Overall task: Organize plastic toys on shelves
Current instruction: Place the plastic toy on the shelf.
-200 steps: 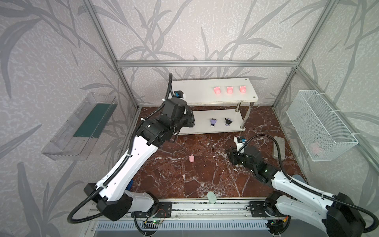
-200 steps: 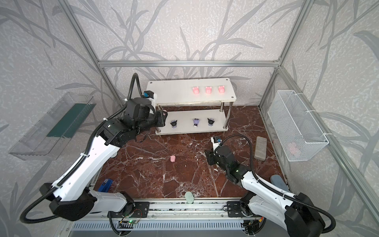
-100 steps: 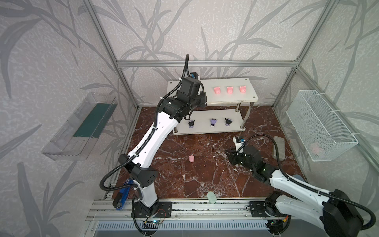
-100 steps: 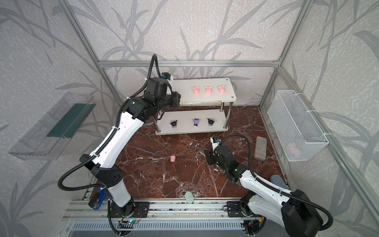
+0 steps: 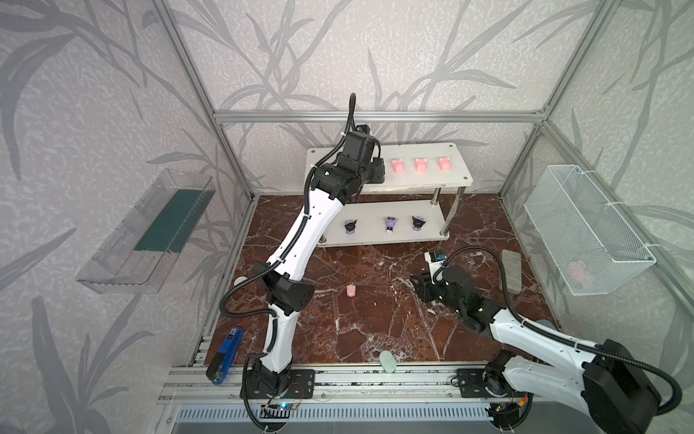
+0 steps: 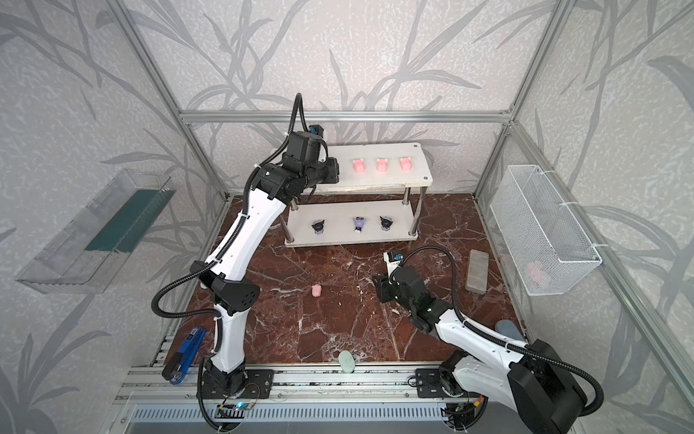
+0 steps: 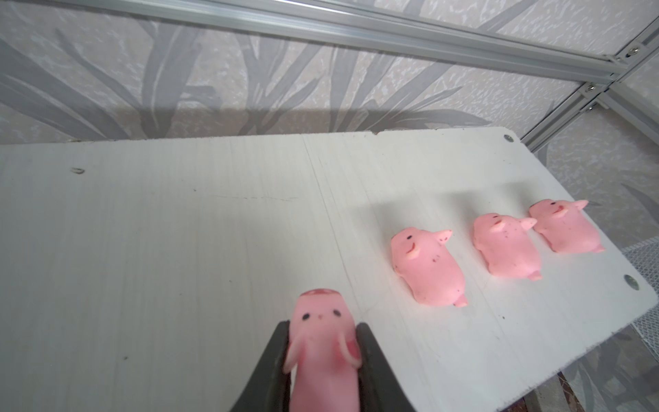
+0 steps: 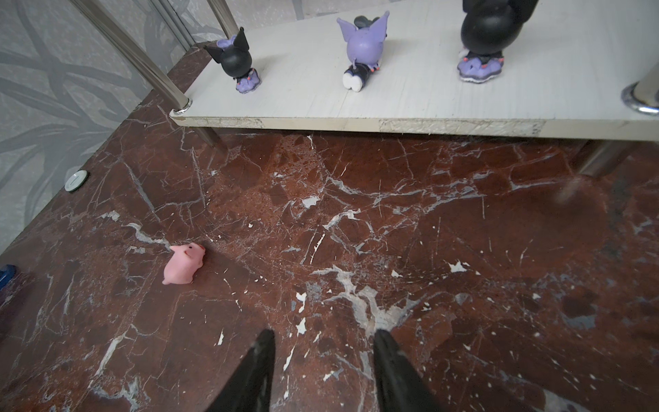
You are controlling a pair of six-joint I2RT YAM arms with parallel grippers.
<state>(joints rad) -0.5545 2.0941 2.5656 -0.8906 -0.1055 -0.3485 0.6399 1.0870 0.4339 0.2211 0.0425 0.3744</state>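
The shelves (image 5: 424, 181) stand at the back, a white two-tier rack. Three pink pig toys (image 5: 421, 164) lie in a row on the right half of the top board (image 7: 178, 221). Three small figurines (image 5: 391, 224), two black and one purple, stand on the lower board (image 8: 428, 96). My left gripper (image 7: 322, 330) hovers over the top board just left of the row, shut on a fourth pink pig (image 7: 321, 356). Another pink pig (image 5: 350, 290) lies on the marble floor (image 8: 183, 264). My right gripper (image 8: 322, 342) is open and empty, low over the floor, right of that pig.
A white wire basket (image 5: 586, 233) hangs on the right wall and a clear tray (image 5: 150, 233) on the left wall. A grey block (image 5: 510, 270), a pale green oval (image 5: 387, 361), a white disc (image 5: 240, 280) and a blue tool (image 5: 225, 349) lie near the floor's edges.
My left arm has swung up and to the right, from beside the lower shelf's left end to over the top board, carrying the pig. The right arm has stayed still.
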